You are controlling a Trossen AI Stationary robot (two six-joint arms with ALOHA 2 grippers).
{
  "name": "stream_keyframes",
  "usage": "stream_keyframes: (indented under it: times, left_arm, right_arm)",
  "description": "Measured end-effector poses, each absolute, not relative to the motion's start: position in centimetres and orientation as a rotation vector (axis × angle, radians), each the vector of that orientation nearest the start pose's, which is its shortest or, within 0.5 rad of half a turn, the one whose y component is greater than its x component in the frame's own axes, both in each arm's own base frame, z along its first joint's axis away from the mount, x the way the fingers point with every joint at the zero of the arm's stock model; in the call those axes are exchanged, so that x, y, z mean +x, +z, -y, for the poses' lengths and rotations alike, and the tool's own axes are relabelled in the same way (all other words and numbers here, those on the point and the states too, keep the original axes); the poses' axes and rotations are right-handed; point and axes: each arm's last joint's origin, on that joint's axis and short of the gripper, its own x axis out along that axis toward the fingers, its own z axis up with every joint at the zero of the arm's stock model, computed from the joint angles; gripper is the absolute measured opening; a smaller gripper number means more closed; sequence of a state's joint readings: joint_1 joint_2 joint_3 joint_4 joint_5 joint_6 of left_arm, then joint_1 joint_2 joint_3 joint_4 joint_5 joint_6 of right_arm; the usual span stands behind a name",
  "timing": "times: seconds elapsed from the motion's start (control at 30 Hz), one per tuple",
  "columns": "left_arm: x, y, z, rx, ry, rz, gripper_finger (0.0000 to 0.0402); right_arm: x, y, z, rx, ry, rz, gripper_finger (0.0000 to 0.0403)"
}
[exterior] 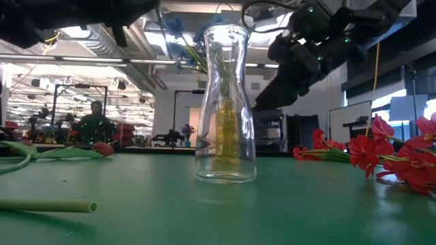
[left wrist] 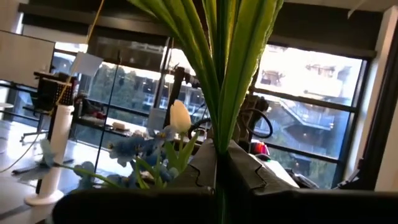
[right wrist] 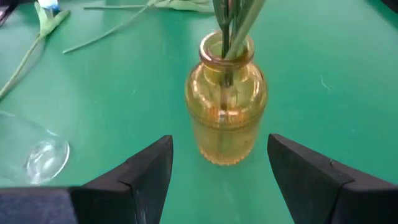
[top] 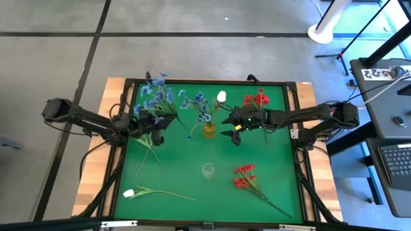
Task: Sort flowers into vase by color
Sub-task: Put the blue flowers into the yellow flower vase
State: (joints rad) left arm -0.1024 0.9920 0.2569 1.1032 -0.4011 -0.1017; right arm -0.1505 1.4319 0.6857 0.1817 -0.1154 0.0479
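I have the green-topped table [top: 270,160] set out with the squat amber ribbed glass vase [right wrist: 226,115] near the far middle, already taking blue blossom sprays [top: 200,106] and a white tulip-like bud [top: 221,96], and the clear glass carafe [exterior: 225,105] standing empty nearer the front, presumably for another colour; my left gripper [top: 156,122] is clenched on a leafy blue-flowered stem [top: 154,96] lifted beside the amber vase, I judge for dropping in with its own colour. My right gripper [right wrist: 217,168] hovers with fingers spread either side of the amber vase, not touching, likely to steady it; red blossom sprays [top: 245,178], one more red cluster [top: 257,98] and a white bud stem [top: 138,191] lie unsorted.
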Motion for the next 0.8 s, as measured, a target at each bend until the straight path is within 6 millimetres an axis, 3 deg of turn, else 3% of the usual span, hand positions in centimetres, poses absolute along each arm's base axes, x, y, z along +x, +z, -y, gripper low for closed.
stream_keyframes:
  times: [0.33,0.8]
  left_arm:
    - [20.9,22.2,0.5,-0.195,0.299,0.420,0.0004]
    - [26.6,22.1,-0.4,-0.140,0.332,0.376,0.0002]
  right_arm:
    - [29.9,17.8,4.2,0.170,-0.073,-0.490,0.0261]
    - [30.4,16.3,4.6,0.168,-0.173,-0.514,0.0261]
